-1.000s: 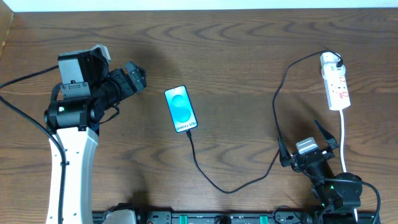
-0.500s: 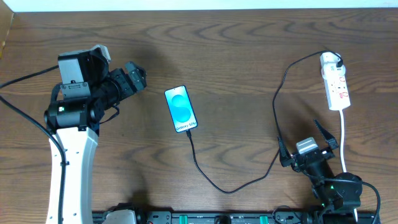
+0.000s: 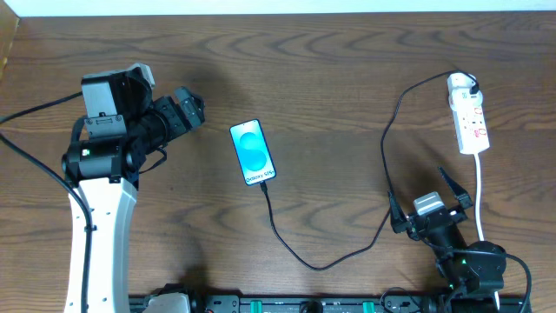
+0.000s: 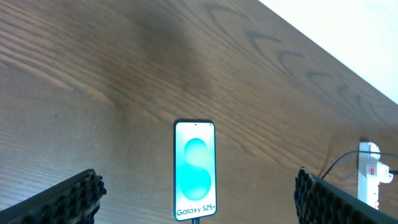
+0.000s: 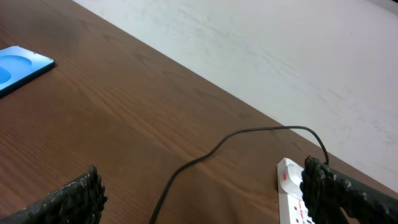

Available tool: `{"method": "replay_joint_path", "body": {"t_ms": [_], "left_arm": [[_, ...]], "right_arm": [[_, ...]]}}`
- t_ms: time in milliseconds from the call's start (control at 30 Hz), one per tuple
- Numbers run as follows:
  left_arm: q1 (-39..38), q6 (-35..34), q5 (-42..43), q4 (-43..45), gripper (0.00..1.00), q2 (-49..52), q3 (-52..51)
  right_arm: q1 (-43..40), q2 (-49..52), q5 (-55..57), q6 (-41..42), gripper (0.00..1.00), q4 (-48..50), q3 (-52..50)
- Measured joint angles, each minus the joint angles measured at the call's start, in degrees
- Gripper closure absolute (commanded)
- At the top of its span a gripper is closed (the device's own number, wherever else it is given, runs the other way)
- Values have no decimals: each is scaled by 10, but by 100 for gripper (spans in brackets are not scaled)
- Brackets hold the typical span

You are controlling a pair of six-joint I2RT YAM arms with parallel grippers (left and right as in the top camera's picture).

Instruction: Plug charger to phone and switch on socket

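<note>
From overhead, the small rectangular smartphone with a bright blue screen (image 3: 253, 153) lies flat near the middle of the dark brown wooden bench (image 3: 330, 78). The long thin black charger cable (image 3: 318, 264) meets the phone's lower edge, loops toward the near side, then climbs on the right to its black plug (image 3: 470, 86), seated at the far end of the narrow white power strip (image 3: 467, 121). The strip's thick white cord (image 3: 479, 196) runs toward the near edge. The left tool (image 3: 188, 104) hangs to the left of the phone, apart from it. The right tool (image 3: 419, 189) sits near the front right, between cable and cord, empty with its fingers spread.

In the left wrist view, the two black ridged fingers (image 4: 73, 198) stand wide apart at the frame's lower corners, holding nothing. The phone lies between them on the bench, its "Galaxy S25+" text readable. The power strip shows at the right edge, with a red switch (image 4: 372, 169).

In the right wrist view, the fingers (image 5: 67, 200) are likewise spread and empty. A corner of the phone shows at left, and the cable arcs toward the strip. I cannot tell the switch position.
</note>
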Motion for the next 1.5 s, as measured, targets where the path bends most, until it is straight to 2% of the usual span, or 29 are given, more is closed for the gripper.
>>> {"method": "replay_joint_path", "body": {"t_ms": [133,267,333,467,633,833,967,1100,1500], "left_arm": [[-2,0,-33,8,1,-23,-9],[-3,14,-68,61,0,-99,-60],[-3,34,-77,112,1,-157,-108],[-3,63,-90,235,1,-334,-283],[-3,86,-101,369,1,-483,-458],[-3,136,-103,408,1,-622,-604],[-3,173,-103,420,0,-680,-646],[-3,210,-106,421,1,-706,-670],[-3,223,-130,393,0,-724,-689]], "right_arm": [[0,0,0,0,1,0,0],[0,-1,0,0,1,0,0],[0,-2,0,0,1,0,0],[0,-2,0,0,1,0,0],[0,-2,0,0,1,1,0],[0,-2,0,0,1,0,0],[0,-2,0,0,1,0,0],[0,-2,0,0,1,0,0],[0,-2,0,0,1,0,0]]}}
